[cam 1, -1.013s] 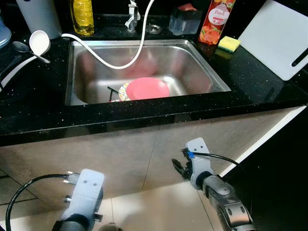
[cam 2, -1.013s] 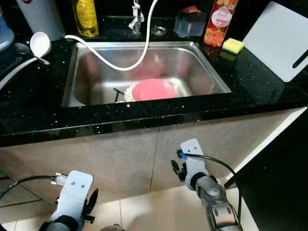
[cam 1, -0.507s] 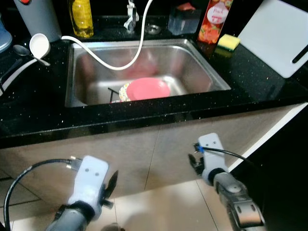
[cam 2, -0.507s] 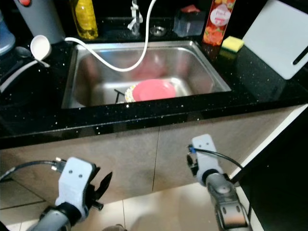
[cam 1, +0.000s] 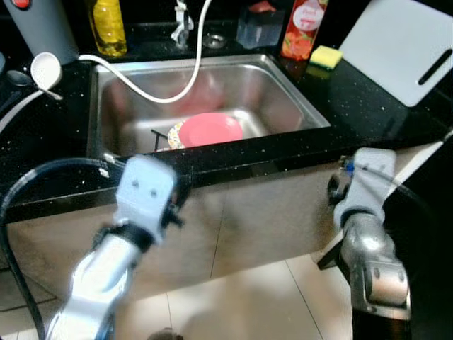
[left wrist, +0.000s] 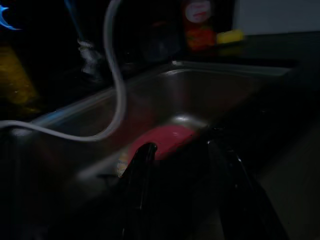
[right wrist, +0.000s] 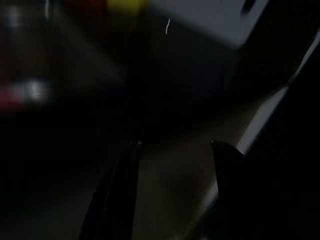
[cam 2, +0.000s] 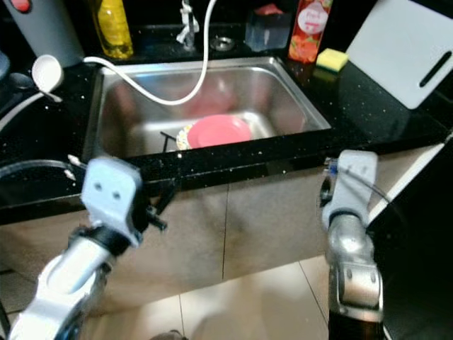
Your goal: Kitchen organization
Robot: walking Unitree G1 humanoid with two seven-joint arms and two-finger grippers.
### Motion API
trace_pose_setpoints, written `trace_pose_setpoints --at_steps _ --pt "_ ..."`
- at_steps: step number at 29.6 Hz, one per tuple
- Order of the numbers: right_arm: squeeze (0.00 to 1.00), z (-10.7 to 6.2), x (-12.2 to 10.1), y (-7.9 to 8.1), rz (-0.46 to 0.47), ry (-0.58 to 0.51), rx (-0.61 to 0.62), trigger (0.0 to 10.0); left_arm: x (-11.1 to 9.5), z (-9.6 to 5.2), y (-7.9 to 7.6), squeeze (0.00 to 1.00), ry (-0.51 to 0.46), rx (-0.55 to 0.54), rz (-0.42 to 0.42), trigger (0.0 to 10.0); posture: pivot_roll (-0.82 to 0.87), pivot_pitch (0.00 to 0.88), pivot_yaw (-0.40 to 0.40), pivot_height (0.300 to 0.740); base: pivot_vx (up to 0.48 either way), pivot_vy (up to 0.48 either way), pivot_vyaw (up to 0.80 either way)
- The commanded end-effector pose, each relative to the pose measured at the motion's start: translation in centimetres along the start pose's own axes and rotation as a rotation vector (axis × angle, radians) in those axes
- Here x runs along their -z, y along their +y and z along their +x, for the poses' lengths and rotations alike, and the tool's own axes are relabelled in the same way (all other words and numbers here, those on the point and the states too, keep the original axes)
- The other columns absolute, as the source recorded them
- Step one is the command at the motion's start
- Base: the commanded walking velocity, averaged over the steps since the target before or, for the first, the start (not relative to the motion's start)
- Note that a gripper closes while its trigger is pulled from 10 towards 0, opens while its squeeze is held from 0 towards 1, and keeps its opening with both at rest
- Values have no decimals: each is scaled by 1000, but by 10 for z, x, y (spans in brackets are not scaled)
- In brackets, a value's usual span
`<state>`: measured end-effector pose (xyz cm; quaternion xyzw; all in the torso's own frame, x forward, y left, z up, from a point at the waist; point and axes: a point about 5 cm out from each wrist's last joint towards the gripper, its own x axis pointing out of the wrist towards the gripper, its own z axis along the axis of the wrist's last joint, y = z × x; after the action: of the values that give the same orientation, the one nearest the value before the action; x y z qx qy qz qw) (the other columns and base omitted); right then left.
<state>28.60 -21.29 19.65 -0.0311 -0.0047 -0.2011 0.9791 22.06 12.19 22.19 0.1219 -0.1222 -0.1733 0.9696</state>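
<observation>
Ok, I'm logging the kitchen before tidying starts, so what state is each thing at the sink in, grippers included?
Pink plate: lying in the sink, partly over another dish.
Sink: no standing water visible.
White hose: draped into the sink.
Yellow sponge: lying on the counter.
Cutting board: lying on the counter, right of the sink.
White ladle: lying on the counter.
Left gripper: fingers open, holding nothing, at the counter edge.
Right gripper: fingers open, holding nothing.

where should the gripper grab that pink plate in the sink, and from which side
Probably the near rim of the pink plate, coming from above and over the front edge of the sink. The plate sits tilted on something patterned beneath it, so its edge looks lifted enough for one finger under and one over. The left gripper, open, already faces it; the white hose hangs behind.
</observation>
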Motion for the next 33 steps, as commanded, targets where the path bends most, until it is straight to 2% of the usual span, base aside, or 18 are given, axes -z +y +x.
trace_pose_setpoints --at_steps 1,2,5,6,11,14,18,22,26,33 --pt "0 10 -26 6 69 -105 0 10000 -7 10 17 0 -36 -134 39 10000 102 16 6 740 0 0 0" --pt "0 13 -38 16 101 -145 -38 10000 -7 15 27 0 -36 -202 75 10000 107 11 4 740 0 0 0" --pt "0 14 -47 24 125 -174 -76 10000 -6 17 35 0 -30 -263 100 10000 108 6 5 740 0 0 0" --pt "0 13 -58 37 169 -207 -132 10000 -5 19 49 0 -27 -364 104 10000 108 6 5 740 0 0 0" --pt "0 8 -76 63 271 -270 -231 10000 -9 20 64 0 -64 -464 -5 10000 125 0 -1 740 0 0 0" --pt "0 3 -81 73 260 -315 -287 10000 -11 21 63 0 -87 -452 -53 10000 133 0 -2 740 0 0 0" --pt "0 0 -81 80 235 -335 -329 10000 -14 22 60 0 -106 -423 -65 10000 130 0 3 740 0 0 0" --pt "0 1 -68 85 214 -274 -360 10000 -18 28 51 0 -134 -352 -98 10000 126 0 10 740 0 0 0" --pt "0 3 -65 86 218 -270 -364 10000 -19 32 49 0 -142 -320 -98 10000 127 0 9 740 0 0 0" --pt "0 4 -60 92 242 -244 -385 10000 -14 37 43 0 -128 -310 -128 10000 122 0 10 740 0 0 0"
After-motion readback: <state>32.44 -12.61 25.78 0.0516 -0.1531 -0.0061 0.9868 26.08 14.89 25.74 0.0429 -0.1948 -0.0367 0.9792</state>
